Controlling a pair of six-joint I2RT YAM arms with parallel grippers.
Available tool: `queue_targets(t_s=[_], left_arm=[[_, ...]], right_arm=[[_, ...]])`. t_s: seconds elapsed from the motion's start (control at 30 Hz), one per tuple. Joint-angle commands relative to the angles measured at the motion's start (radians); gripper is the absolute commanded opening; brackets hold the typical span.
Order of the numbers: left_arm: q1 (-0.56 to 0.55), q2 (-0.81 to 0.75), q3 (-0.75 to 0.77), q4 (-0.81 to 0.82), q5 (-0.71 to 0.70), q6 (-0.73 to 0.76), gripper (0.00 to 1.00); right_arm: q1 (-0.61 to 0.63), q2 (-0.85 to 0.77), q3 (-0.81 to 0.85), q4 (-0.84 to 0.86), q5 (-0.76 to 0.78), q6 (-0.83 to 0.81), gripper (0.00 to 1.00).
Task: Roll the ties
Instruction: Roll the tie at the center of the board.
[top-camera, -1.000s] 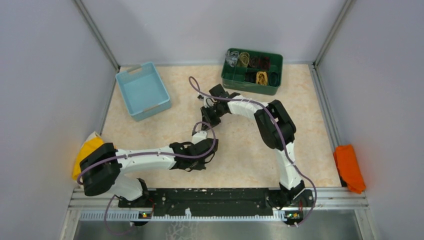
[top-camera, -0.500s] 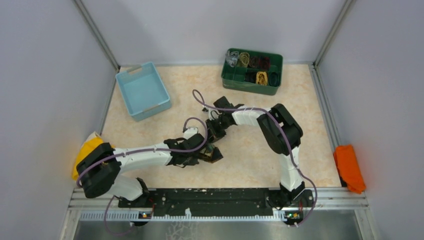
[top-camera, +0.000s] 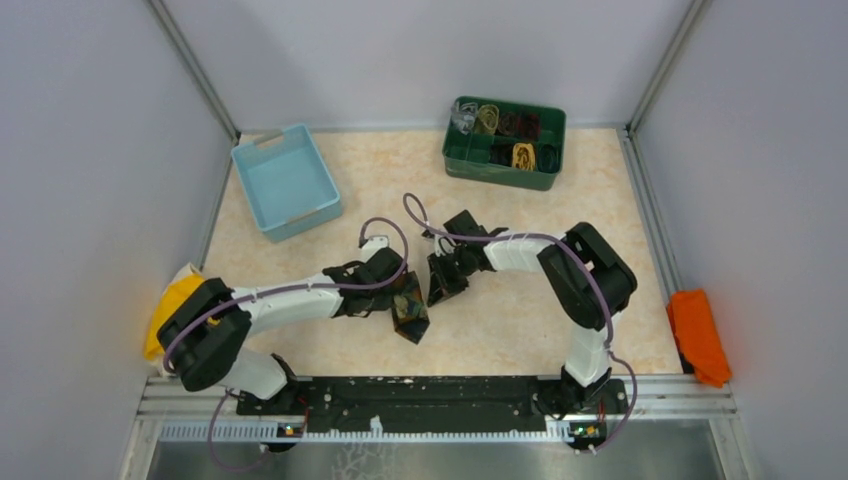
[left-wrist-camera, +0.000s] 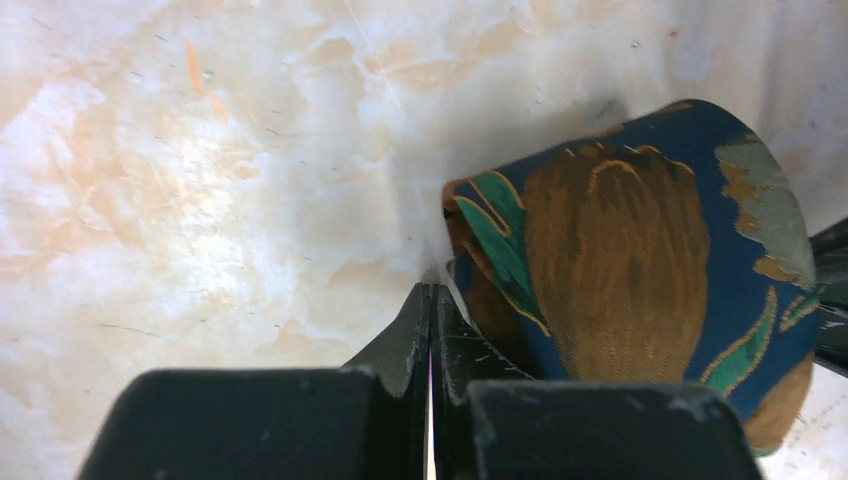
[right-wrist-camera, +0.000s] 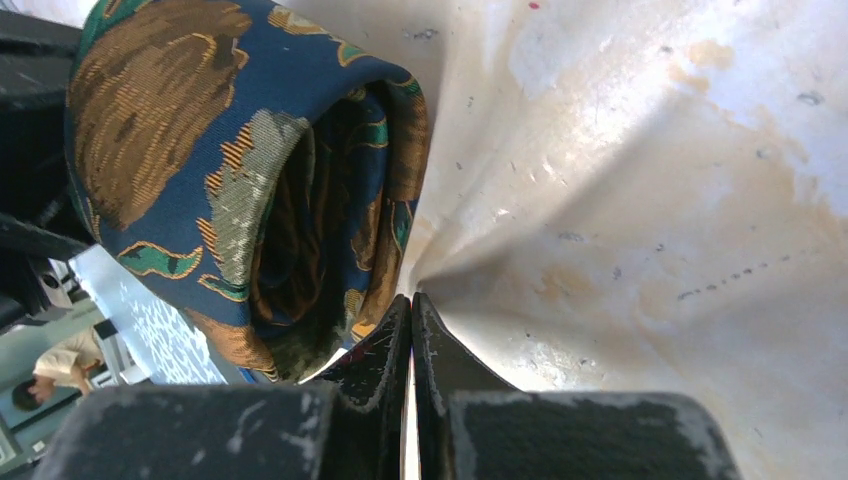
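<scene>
Roll of blue-brown patterned fabric tie (top-camera: 410, 312) sits toward the near edge of the bench (top-camera: 520, 320), with my left pincer (left-wrist-camera: 431, 300) shut and empty beside it; my right pincer (right-wrist-camera: 411, 305) is closed against it. Rolling seems finished; next, carry it without loosening.

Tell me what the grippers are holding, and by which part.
Nothing for certain: the left gripper is shut and empty beside the rolled patterned tie. The right gripper is shut at the roll's open end; a grip there cannot be confirmed.
</scene>
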Motion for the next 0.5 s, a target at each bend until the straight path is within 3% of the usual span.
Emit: queue_targets(t_s=[0.0,0.13,0.23,0.4,0.47], left_arm=[[0.009,-0.028,0.049,-0.118,-0.100,0.000,0.00],[0.006,-0.172,0.097,-0.215,-0.123,0.007,0.00],[0.006,-0.256,0.111,-0.160,-0.064,0.055,0.00],[0.006,-0.291,0.095,0.016,0.111,0.114,0.00],[0.006,-0.277,0.100,0.030,0.155,0.107,0.00]], right_arm=[[0.010,-0.070,-0.037,0.095,0.086,0.047,0.00],[0.007,-0.117,-0.071,0.115,0.245,0.093,0.00],[-0.001,-0.163,-0.106,0.132,0.333,0.110,0.00],[-0.037,-0.227,-0.170,0.194,0.312,0.134,0.00],[-0.054,-0.262,-0.219,0.280,0.262,0.164,0.06]])
